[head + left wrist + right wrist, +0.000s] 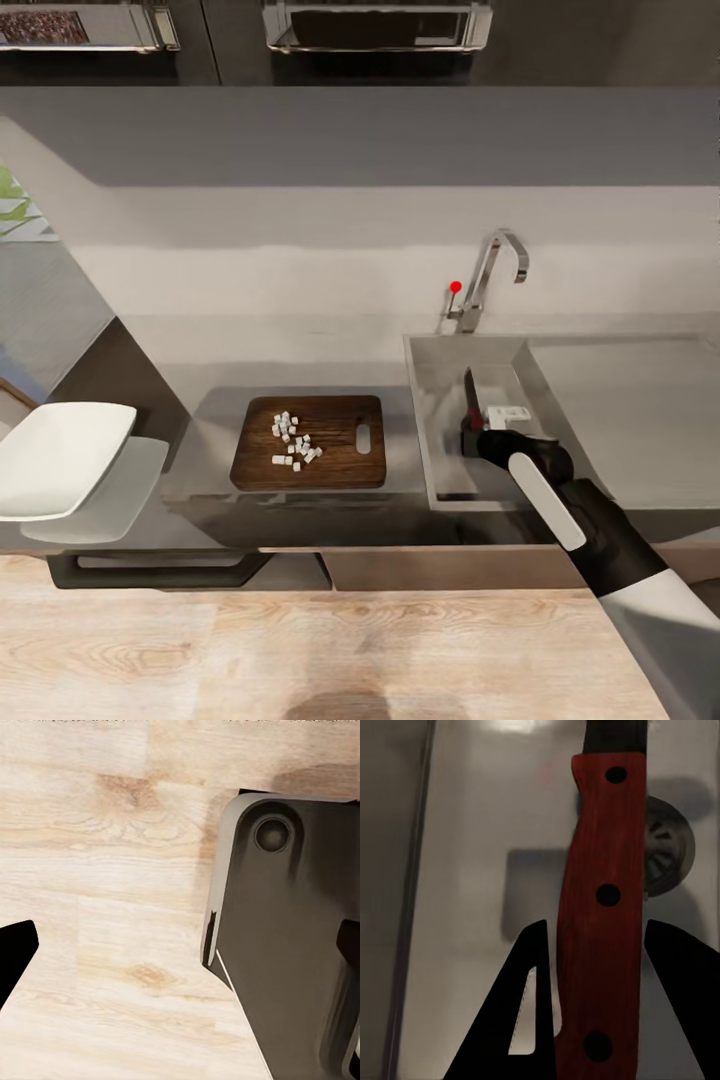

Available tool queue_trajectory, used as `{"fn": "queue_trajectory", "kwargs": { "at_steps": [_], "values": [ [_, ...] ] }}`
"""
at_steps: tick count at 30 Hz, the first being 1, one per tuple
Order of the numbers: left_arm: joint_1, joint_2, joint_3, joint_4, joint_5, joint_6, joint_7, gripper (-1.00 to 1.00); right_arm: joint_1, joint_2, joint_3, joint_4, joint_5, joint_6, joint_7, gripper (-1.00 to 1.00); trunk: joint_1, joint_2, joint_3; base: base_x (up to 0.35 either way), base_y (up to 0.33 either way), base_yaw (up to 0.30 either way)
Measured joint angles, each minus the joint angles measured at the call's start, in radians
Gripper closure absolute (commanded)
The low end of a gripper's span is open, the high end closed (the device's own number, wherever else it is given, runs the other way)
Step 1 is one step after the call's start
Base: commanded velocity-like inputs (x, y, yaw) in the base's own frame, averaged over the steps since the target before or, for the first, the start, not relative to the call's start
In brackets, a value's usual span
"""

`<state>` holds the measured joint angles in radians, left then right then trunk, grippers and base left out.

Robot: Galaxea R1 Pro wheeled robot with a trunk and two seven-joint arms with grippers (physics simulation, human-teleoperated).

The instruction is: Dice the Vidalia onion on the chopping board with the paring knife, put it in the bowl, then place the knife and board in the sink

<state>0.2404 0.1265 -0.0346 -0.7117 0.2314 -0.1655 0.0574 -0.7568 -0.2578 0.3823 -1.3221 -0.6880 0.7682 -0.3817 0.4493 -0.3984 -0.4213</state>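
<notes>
The right gripper (470, 428) hung over the sink (430, 420), its two fingers closed on the red-brown handle of the paring knife (468, 392). In the head view the dark blade pointed away from the robot, toward the tap (492, 270) at the back of the basin. In the right wrist view the knife (601, 915) ran lengthwise between the black fingers (521, 1020), its handle with three dark rivets pressed on both sides, and the steel floor of the sink (472, 870) lay below it, with the round drain (667, 847) partly hidden behind the handle. Whether the knife touched the basin floor could not be told.

The chopping board (340, 470) lay flat on the countertop (300, 350) just left of the sink, well apart from the right gripper. A small heap of white diced onion (294, 438) sat on its left half. The white bowl (55, 455) was at the far left edge of the head view, apart from the board.

The left wrist view looked down on the pale wooden floor (97, 870) and a dark grey part of the robot's base (292, 945); the left gripper's (184, 952) black fingertips (15, 949) stood far apart, holding nothing.
</notes>
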Motion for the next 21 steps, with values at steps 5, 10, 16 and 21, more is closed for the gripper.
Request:
{"fn": "queue_trajectory", "kwargs": {
  "at_steps": [5, 10, 16, 21],
  "values": [
    [0.0, 0.0, 0.0, 0.0, 0.0, 0.0, 0.0, -1.0, 0.0, 0.0, 0.0, -0.01, 0.001, 0.001, -0.002, 1.0, 0.0, 0.0, 0.008, 0.0, 0.0, 0.0],
    [0.0, 0.0, 0.0, 0.0, 0.0, 0.0, 0.0, -1.0, 0.0, 0.002, 0.001, 0.002, 0.004, -0.002, -0.001, 1.0, 0.0, 0.0, 0.011, 0.0, 0.0, 0.0],
    [0.0, 0.0, 0.0, 0.0, 0.0, 0.0, 0.0, -1.0, 0.0, 0.013, 0.003, 0.122, 0.004, -0.029, 0.008, 1.0, 0.0, 0.0, 0.011, 0.0, 0.0, 0.0],
    [0.0, 0.0, 0.0, 0.0, 0.0, 0.0, 0.0, -1.0, 0.0, 0.018, 0.006, 0.202, 0.008, -0.093, 0.009, 1.0, 0.0, 0.0, 0.011, 0.0, 0.0, 0.0]
  ]
}}
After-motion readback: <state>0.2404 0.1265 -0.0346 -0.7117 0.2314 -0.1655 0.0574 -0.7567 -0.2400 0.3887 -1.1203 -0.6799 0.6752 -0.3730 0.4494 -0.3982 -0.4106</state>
